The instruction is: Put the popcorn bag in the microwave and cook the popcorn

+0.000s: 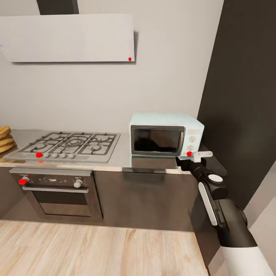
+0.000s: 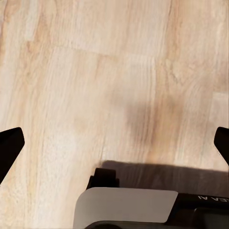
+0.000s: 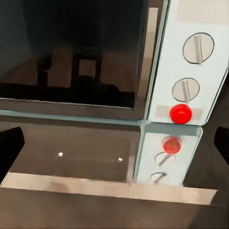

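Head view: I see the microwave (image 1: 166,133), a pale mint box with a silver-framed dark glass door, shut, and two white knobs, standing on the glossy grey countertop (image 1: 122,159) close to its right end beside a tall dark panel (image 1: 245,96). My right gripper (image 1: 195,158) hangs just in front of the microwave's lower right corner, near a red dot (image 1: 189,153); from here I cannot tell how its fingers stand. Left of the microwave is a steel gas hob (image 1: 67,145) with grey grates, a dark oven (image 1: 57,191) with a silver bar handle under it, and a flat white hood (image 1: 69,38) above. Pale wood floor (image 1: 96,249) lies open in front of the cabinets.

Left wrist view: pale wood floor planks below, dark fingertips (image 2: 9,145) at both edges, spread wide, gripping nothing. Partial lettering on the wrist housing (image 2: 133,205), unreadable.

Right wrist view: microwave door glass (image 3: 71,52) and knob panel close ahead, red dot under the two slotted knobs (image 3: 198,47), all mirrored in the countertop. Dark fingertips (image 3: 10,148) sit far apart at both edges, released, nothing between them.
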